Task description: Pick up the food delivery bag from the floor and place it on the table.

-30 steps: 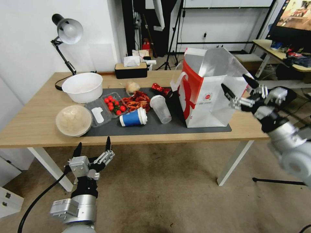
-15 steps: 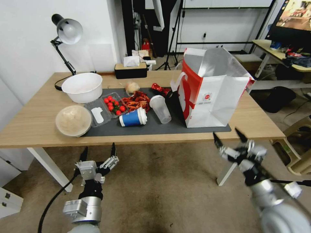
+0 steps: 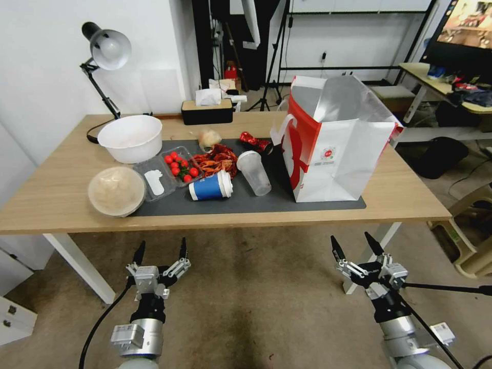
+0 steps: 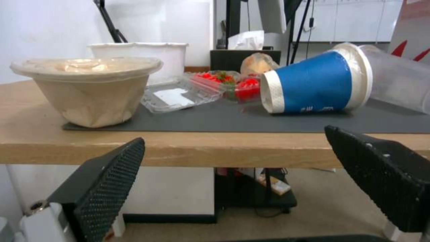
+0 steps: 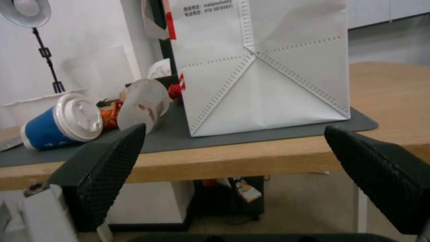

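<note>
Standing upright on table (image 3: 410, 197), food delivery bag (image 3: 333, 148), far side hidden, left hand (image 3: 160, 251) and right hand (image 3: 357, 245) spread, empty.

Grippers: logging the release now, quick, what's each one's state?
Left gripper: open, empty, below the table edge.
Right gripper: open, empty, clear of the food delivery bag.

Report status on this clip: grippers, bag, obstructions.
Left gripper and right gripper open, low before the table edge. Food delivery bag upright on the table's dark mat, untouched. Nothing obstructing.
</note>
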